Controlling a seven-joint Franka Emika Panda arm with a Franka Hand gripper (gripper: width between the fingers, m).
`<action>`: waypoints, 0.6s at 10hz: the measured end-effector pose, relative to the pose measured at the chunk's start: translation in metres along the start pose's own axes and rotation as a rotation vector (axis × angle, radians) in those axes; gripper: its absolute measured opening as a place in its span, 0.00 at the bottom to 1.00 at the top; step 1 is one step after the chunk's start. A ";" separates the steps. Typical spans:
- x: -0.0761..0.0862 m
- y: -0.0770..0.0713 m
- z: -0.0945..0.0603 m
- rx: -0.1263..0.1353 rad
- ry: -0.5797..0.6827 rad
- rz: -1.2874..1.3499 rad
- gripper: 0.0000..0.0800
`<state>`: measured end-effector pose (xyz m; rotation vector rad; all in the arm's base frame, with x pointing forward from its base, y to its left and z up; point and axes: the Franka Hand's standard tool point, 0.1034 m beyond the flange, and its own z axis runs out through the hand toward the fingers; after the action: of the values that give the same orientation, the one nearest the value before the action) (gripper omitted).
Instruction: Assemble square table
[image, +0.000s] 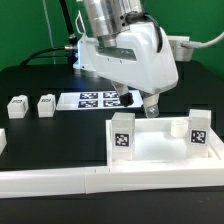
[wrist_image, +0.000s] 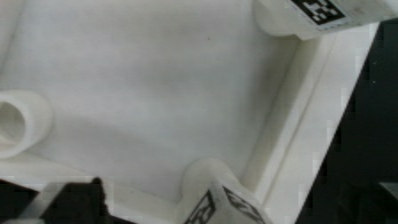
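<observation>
The white square table top (image: 152, 148) lies flat against the rail, with two tagged leg posts standing upright in its near corners, one on the exterior view's left (image: 122, 135) and one on its right (image: 198, 128). My gripper (image: 150, 106) hangs just above the top's far edge, between the two posts. In the wrist view the top (wrist_image: 160, 90) fills the frame, with one post (wrist_image: 313, 12) at a corner, another post (wrist_image: 221, 196) close to my gripper (wrist_image: 206, 212), and a round socket (wrist_image: 18, 122). One dark finger (wrist_image: 71, 200) shows far to the side; the jaws look open and empty.
Two loose leg posts (image: 17, 107) (image: 46, 104) lie on the black table at the exterior view's left. The marker board (image: 98, 99) lies behind the table top. The long white L-shaped rail (image: 60, 182) runs along the front and up the right side.
</observation>
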<state>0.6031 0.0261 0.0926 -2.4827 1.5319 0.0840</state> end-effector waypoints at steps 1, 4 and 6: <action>0.000 0.000 0.000 -0.001 0.000 -0.065 0.81; -0.008 0.014 0.003 -0.044 0.018 -0.491 0.81; -0.001 0.030 0.006 -0.069 0.049 -0.766 0.81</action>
<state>0.5763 0.0148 0.0822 -2.9518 0.5089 -0.0530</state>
